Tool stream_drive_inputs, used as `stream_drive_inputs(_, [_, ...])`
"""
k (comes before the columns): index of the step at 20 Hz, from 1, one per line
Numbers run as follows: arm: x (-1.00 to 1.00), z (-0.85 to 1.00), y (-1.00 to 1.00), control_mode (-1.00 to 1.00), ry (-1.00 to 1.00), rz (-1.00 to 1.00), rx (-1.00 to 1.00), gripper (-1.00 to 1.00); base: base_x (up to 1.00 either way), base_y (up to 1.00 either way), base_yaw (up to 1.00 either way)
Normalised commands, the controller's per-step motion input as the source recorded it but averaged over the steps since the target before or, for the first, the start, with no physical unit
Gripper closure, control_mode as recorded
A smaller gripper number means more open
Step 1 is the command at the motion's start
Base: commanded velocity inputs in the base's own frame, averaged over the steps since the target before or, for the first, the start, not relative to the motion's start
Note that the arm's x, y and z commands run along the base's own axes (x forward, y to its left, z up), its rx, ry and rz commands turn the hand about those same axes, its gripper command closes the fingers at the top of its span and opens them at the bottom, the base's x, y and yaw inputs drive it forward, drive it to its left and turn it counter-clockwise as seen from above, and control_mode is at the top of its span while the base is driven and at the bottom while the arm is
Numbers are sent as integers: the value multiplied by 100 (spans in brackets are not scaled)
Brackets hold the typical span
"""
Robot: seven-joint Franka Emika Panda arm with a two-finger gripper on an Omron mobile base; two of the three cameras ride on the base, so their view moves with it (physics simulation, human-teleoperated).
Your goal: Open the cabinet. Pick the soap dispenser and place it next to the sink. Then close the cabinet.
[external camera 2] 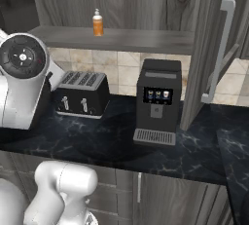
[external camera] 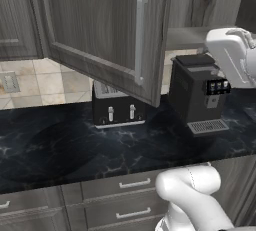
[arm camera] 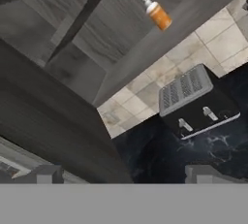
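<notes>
My hand (arm camera: 125, 175) is standing with its fingertips (arm camera: 44, 174) spread wide apart and nothing between them; it is hanging in the air, touching nothing. I am looking along it at the cabinet (arm camera: 121, 19), whose doors are standing open; the near door (arm camera: 48, 126) is cutting across the lower left of my hand's view as a dark slab; from the left base view that same door (external camera: 105, 30) is swinging out over the desk (external camera: 75, 145) with its long silver handle (external camera: 141, 37) upright; from the right base view the other door (external camera 2: 206, 48) is standing open at the right, its handle (external camera 2: 219, 48) running up its face.

The soap dispenser (external camera 2: 97, 23) is sitting upright on the cabinet's bottom shelf (external camera 2: 136, 39), an orange bottle with a white pump top, towards the left half of the shelf and well apart from my hand; in my hand's view the bottle (arm camera: 157, 13) is appearing tilted, because the view is rolling with my wrist.

Below the shelf, a black toaster (external camera 2: 81, 94) is standing on the dark marbled desk against the tiled wall (external camera 2: 112, 65); a black coffee machine (external camera 2: 156, 101) is standing just beside it to the right. Grey drawers (external camera: 127, 197) with short horizontal handles are running under the desk's front edge.
</notes>
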Motion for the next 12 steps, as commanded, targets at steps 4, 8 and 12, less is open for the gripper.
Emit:
stream_drive_inputs(4, [4,4,8,-100,0,34,13,-100,0,0,0])
stream_drive_inputs(8, [4,0,4,-100,2,40,11,-100,0,0,0])
stream_drive_inputs(12, [0,0,11,-100,6,43,9,-100,0,0,0])
